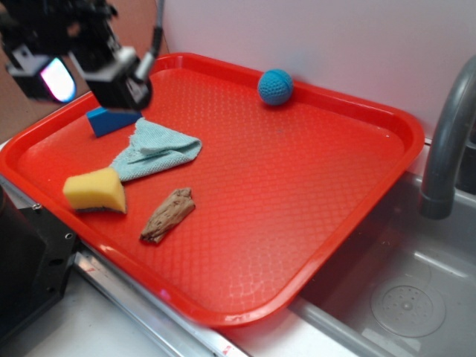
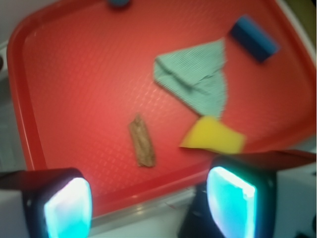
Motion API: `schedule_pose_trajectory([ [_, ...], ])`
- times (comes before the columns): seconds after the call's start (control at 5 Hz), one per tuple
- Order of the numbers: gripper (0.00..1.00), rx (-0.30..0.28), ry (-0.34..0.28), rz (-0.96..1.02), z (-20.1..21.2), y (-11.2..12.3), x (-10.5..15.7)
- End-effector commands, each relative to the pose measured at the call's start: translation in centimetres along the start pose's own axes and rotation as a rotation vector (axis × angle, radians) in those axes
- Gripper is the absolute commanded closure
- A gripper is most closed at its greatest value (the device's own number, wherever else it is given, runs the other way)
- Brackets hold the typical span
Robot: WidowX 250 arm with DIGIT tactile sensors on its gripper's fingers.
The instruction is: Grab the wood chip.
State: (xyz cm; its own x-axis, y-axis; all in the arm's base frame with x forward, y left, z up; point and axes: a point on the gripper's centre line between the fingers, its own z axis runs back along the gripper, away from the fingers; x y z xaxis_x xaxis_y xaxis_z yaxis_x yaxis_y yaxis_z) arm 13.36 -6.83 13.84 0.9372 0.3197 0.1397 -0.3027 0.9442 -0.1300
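The wood chip [image 1: 169, 214] [image 2: 142, 142] is a small, rough brown tapered piece lying flat near the front of the red tray [image 1: 320, 193] [image 2: 74, 89]. Just left of it in the exterior view sits the yellow wedge sponge [image 1: 95, 191] [image 2: 214, 135]. My gripper [image 1: 85, 74] [image 2: 148, 206] hovers high above the tray's left end, well away from the chip. Its jaws stand wide open with nothing between them. One glowing pad [image 2: 68, 208] shows at the lower left of the wrist view, the other at the lower right.
A folded light-blue cloth [image 1: 155, 151] [image 2: 195, 79] lies behind the chip, with a blue block [image 1: 110, 120] [image 2: 254, 38] beyond it. A blue knitted ball [image 1: 275, 87] rests by the far rim. A grey faucet [image 1: 446, 141] and sink [image 1: 401, 297] are at the right.
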Motion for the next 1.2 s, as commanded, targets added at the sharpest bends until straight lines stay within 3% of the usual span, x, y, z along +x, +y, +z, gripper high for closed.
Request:
schedule_pose_trajectory([
  [0.0,0.00,0.006,-0.011,-0.089,-5.9,-1.1,1.6],
  [0.2,0.00,0.070,0.031,-0.119,-8.7,-1.1,1.7],
  [0.6,0.00,0.075,0.078,-0.174,-12.2,-1.0,1.1],
  [0.8,1.00,0.076,0.098,-0.166,-12.4,-1.1,0.4],
  [1.0,1.00,0.082,0.087,-0.160,-12.4,-1.1,0.2],
])
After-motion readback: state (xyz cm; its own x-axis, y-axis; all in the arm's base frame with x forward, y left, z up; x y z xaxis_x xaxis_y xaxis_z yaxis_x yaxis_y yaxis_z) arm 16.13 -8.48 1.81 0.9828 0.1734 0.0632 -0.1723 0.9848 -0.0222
